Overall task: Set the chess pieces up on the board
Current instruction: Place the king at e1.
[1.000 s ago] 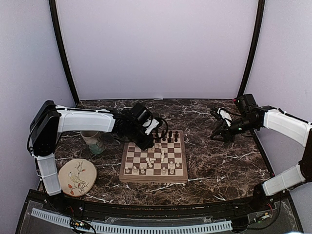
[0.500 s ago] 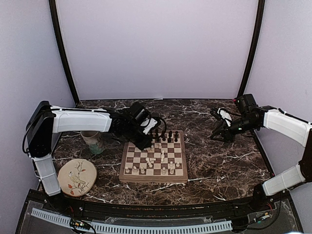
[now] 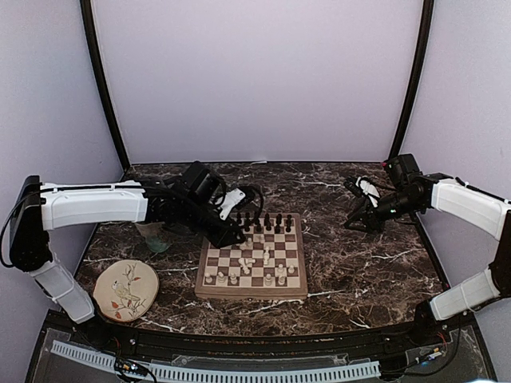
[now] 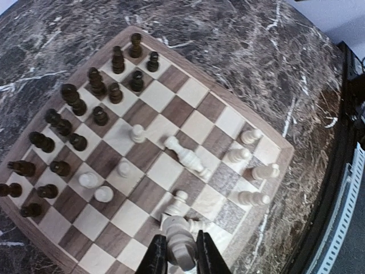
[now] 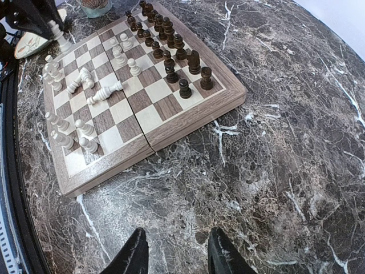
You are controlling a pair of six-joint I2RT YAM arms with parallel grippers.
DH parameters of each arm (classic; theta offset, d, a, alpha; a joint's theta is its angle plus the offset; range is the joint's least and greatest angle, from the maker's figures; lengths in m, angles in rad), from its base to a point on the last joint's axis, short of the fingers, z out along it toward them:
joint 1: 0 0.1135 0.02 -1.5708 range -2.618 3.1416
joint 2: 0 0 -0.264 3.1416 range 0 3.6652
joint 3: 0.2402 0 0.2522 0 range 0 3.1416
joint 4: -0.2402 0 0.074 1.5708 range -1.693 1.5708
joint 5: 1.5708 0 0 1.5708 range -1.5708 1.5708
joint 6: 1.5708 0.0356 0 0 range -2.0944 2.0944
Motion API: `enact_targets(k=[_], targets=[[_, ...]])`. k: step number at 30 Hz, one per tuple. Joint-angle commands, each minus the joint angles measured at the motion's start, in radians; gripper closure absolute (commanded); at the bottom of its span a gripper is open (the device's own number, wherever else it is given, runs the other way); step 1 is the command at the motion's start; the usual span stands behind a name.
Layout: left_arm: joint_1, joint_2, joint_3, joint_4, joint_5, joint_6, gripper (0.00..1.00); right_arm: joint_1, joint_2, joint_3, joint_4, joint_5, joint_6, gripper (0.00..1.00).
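Over the left side of the board (image 3: 223, 254), toward its far corner, the left gripper (image 4: 181, 258) hangs with jaws clenched on a single cream piece (image 4: 180, 246). In the left wrist view the two black fingers press against either side of the figure. From the right wrist camera it looks roughly upright, base down. The base is clear of the wood. The board lies flat at the middle of the dark marble table (image 3: 359, 271), one edge facing the arm bases. Dark pieces (image 4: 94, 77) stand upright in two ranks along the far edge. The other cream pieces (image 4: 250, 136) are not in order. A handful stand near the near-right corner and a few more along the near edge toward the left. Four small ones stand on squares just ahead of the dark ranks. A tall toppled piece (image 4: 185, 155) lies on its side near the centre, and at least two more lie tumbled together just beside it, toward the near edge. The right gripper (image 5: 177, 234) is well apart from the board, off its right side and above bare marble. Its jaws are released, both fingers spread, with nothing between them but the stone below. A mug (image 3: 152, 230) sits on the table just off the board's far-left corner, partly hidden behind the left arm. A round plate (image 3: 126, 289) with a bird pattern lies at the near left of the table, apart from the board.
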Motion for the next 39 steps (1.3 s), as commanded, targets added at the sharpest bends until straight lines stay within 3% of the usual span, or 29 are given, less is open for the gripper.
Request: enact_targets(k=[1,15,39], targets=[[-0.04,-0.077,-0.062,0.035,0.151,0.06,0.9,-0.005,0.008,0.005,-0.005,-0.005,-0.007,0.64],[-0.126,-0.024,-0.067,-0.02,0.108,0.184,0.9,-0.005,0.011,0.004,-0.006,-0.001,-0.006,0.64],[-0.131,0.106,-0.047,0.051,0.167,0.211,0.89,-0.005,0.019,0.004,-0.009,0.004,-0.015,0.64]])
